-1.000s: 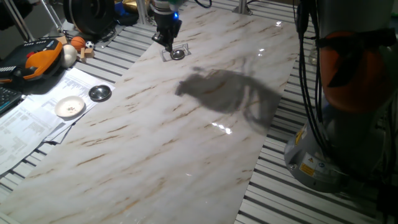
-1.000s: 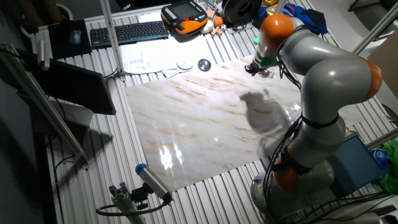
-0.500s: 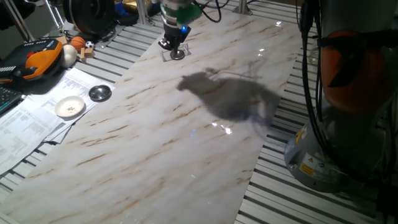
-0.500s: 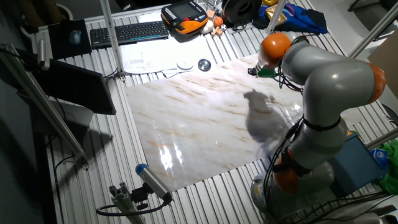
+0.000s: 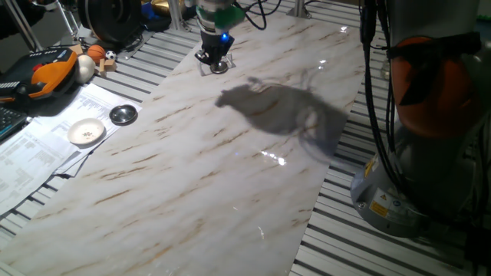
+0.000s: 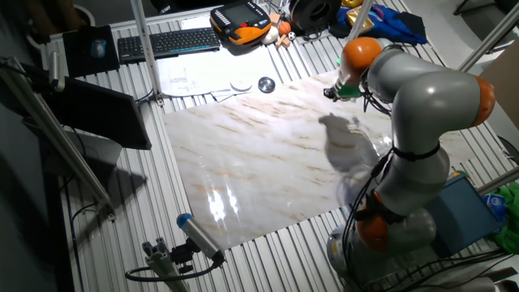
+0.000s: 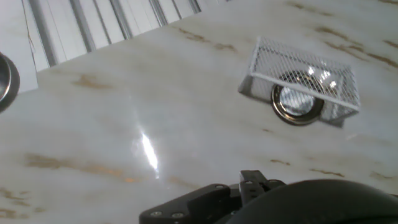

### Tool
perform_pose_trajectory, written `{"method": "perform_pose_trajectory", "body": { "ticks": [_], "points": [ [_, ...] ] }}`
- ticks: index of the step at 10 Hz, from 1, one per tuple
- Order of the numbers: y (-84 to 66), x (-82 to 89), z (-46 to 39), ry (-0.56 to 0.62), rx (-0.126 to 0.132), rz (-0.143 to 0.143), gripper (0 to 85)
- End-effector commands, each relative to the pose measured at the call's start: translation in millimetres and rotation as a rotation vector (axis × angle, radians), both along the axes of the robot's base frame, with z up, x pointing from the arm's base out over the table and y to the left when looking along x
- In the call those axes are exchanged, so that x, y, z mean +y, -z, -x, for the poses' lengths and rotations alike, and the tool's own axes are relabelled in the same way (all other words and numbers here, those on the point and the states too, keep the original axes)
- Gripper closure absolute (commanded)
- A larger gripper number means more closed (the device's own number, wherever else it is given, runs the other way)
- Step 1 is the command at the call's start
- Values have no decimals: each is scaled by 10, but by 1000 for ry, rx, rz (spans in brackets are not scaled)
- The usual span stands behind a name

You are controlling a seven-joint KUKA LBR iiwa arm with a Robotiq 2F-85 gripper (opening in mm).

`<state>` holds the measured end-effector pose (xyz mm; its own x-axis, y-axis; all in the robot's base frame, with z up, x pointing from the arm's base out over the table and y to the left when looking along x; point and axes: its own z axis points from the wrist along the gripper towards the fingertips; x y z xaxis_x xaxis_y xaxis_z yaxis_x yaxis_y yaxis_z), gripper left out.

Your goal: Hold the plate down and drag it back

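The plate (image 5: 219, 67) is a small dark round disc with a shiny centre, lying on the marble board at its far end. In the hand view the plate (image 7: 299, 102) sits partly inside a small white wire-mesh holder (image 7: 311, 73). My gripper (image 5: 209, 56) stands just beside the plate on its far left side, low over the board, and its fingers look closed and empty. In the other fixed view the gripper (image 6: 331, 92) is at the board's far edge and the plate is hidden behind it. In the hand view only the dark hand body shows at the bottom.
A larger dark silver-rimmed disc (image 5: 123, 115) and a white shallow dish (image 5: 86, 132) lie on papers left of the marble board (image 5: 230, 169). An orange pendant (image 5: 47, 70) and small balls (image 5: 95, 52) lie farther left. The arm's base (image 5: 430, 115) stands at the right.
The gripper has shifted slightly right and down towards the plate, and the arm above it has turned. The plate and mesh holder have not moved.
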<state>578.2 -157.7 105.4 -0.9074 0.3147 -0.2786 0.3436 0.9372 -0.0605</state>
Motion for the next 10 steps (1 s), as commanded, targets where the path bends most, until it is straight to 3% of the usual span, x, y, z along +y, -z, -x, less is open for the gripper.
{"method": "perform_pose_trajectory", "body": {
  "ticks": [1, 2, 5, 8, 10],
  "points": [
    [25, -21, 1, -5, -12, 7, 850],
    [56, -51, 5, -11, -31, 22, 850],
    [137, -107, -19, -26, -46, 39, 850],
    [167, -233, -120, -54, -35, 10, 850],
    [176, -253, -143, -67, -35, 10, 850]
  ]
}}
